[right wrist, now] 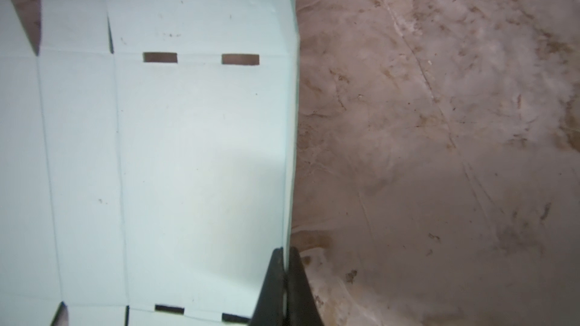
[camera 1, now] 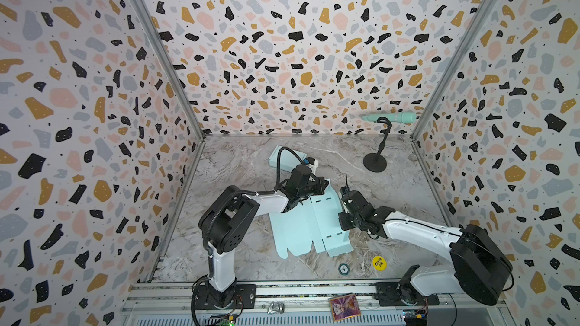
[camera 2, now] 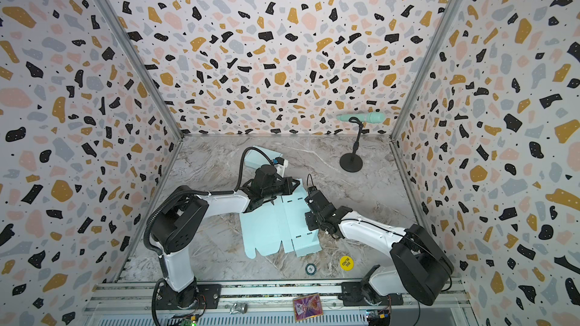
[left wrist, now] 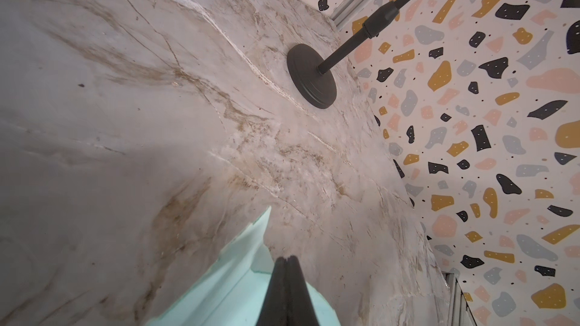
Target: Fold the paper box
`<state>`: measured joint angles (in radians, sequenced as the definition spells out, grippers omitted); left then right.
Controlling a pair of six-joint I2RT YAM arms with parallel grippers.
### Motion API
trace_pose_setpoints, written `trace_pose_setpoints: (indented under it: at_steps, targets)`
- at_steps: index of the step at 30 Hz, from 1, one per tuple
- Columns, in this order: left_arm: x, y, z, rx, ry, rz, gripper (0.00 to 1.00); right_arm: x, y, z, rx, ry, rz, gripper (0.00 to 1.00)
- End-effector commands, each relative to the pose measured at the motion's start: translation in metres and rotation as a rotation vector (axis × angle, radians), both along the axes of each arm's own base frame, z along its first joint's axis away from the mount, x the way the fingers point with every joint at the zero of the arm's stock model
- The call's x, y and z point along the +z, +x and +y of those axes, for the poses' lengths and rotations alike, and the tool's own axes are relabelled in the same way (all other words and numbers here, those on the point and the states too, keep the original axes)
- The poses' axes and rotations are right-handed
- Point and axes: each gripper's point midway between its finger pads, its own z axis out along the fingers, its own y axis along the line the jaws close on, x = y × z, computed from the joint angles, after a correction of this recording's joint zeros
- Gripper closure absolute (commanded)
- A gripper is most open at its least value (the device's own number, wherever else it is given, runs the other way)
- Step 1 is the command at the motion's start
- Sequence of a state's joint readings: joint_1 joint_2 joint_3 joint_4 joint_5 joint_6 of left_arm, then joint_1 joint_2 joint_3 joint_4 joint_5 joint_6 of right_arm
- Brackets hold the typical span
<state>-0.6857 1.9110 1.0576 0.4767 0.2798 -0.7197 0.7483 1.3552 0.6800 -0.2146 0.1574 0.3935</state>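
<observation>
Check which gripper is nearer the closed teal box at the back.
Left. The left gripper, shut on the far flap of the sheet, sits just in front of the box; the right gripper pinches the sheet's right edge, farther away.

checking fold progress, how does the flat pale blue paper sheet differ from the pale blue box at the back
The flat pale blue paper sheet lies opened out, creases and slots showing; the pale blue box at the back looks closed into a block. The sheet is pinched by the right gripper and left gripper; the box is untouched, partly behind the left arm. Both are pale blue, resting on the marble table.
</observation>
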Motion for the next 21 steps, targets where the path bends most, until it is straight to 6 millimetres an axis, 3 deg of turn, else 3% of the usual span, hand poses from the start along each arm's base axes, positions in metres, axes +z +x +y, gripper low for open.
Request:
trace_pose_setpoints:
  at_steps: [1,16,21]
  targets:
    - [0.006,0.003,-0.008,-0.01,-0.028,-0.018,1.0,0.01,0.006,-0.003,0.008,-0.059,-0.046,1.0]
    - [-0.004,-0.049,0.001,-0.075,0.025,0.007,1.0,0.029,0.019,-0.008,0.047,-0.156,-0.163,1.0]
    - [0.003,-0.062,0.021,-0.071,0.06,-0.015,1.0,0.035,0.02,-0.005,0.088,-0.21,-0.219,1.0]
